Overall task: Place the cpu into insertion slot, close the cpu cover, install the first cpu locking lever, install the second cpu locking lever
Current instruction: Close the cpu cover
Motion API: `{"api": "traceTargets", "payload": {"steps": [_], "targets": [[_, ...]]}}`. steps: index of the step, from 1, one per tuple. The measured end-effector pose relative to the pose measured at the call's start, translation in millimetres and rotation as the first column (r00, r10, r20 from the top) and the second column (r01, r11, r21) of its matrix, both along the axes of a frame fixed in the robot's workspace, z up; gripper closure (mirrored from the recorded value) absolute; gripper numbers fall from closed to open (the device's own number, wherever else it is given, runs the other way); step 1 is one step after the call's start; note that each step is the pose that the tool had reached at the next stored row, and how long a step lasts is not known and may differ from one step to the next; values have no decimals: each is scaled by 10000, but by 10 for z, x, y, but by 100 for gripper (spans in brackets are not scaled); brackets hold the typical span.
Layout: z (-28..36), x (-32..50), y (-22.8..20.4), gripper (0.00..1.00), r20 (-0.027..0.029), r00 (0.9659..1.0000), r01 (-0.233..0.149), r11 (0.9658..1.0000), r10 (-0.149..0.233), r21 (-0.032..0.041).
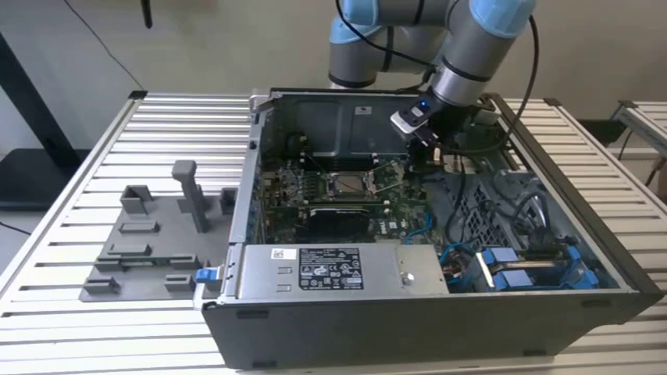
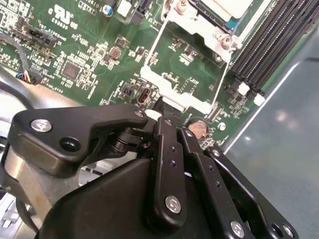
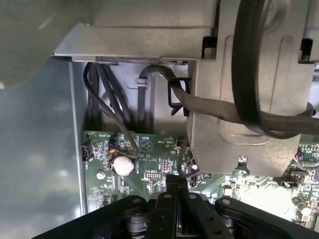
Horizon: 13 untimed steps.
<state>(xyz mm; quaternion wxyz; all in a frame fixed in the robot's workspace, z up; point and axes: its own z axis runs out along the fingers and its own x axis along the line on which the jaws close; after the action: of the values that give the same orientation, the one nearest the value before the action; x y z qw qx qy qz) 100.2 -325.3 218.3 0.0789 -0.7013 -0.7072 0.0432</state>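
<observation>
One cpu (image 2: pixel 224 7) sits in the one slot (image 2: pixel 214 34). One cover (image 2: pixel 172 93) lies swung open over the board (image 2: pixel 75 64). One gripper (image 2: pixel 163 112), jaws drawn together, touches the cover's free edge; grip cannot be confirmed.

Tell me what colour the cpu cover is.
The cpu cover is silvery, bare metal. It shows best in the second wrist view.

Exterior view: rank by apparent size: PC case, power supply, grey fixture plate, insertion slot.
1. PC case
2. power supply and grey fixture plate: look about alike, unranked
3. insertion slot
</observation>
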Motion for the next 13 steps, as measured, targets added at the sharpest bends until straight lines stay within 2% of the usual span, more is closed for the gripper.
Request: {"api": "traceTargets", "payload": {"steps": [3,4,9,13], "targets": [[45,0,0,89,-96,10000,0,10000,0,3],[63,0,-1,89,-109,9999,0,10000,0,3],[89,-12,0,89,-146,9999,-1,10000,1,5],[106,-71,-1,89,-153,9999,-1,10000,1,3]]}}
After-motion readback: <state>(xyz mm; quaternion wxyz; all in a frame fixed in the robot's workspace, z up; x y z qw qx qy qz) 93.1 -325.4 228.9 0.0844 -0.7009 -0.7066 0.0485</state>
